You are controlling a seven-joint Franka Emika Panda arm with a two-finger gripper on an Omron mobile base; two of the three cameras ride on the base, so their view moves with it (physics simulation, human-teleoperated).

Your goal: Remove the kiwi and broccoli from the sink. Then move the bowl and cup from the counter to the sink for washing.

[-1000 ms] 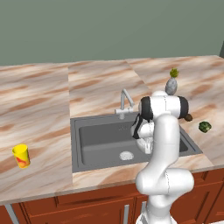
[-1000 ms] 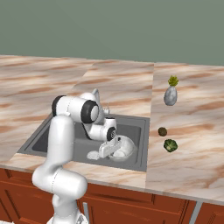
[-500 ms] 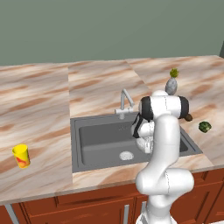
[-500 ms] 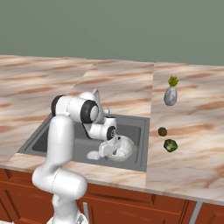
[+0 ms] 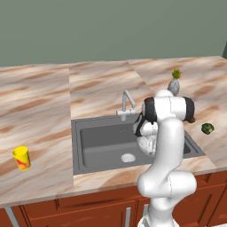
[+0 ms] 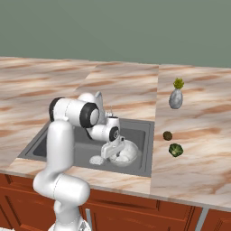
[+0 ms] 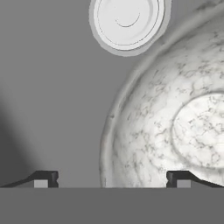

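The bowl [image 7: 183, 127] sits upright in the sink [image 5: 95, 142], mouth facing up, at the basin's right end; being round, it has no long axis. The round drain [image 7: 127, 22] lies just beside its rim. The gripper [image 7: 111, 179] hangs low over the bowl's edge, fingers spread wide and holding nothing; one fingertip [image 7: 177, 178] is over the bowl's inside, the other over the bare sink floor. On the counter [image 6: 198, 149] right of the sink rest the kiwi [image 6: 167, 135] and broccoli [image 6: 175, 150], near each other, with a grey vase [image 6: 176, 98] behind. The cup [image 5: 21, 158] stands upright well to the left. The tap [image 5: 127, 103] rises behind the basin.
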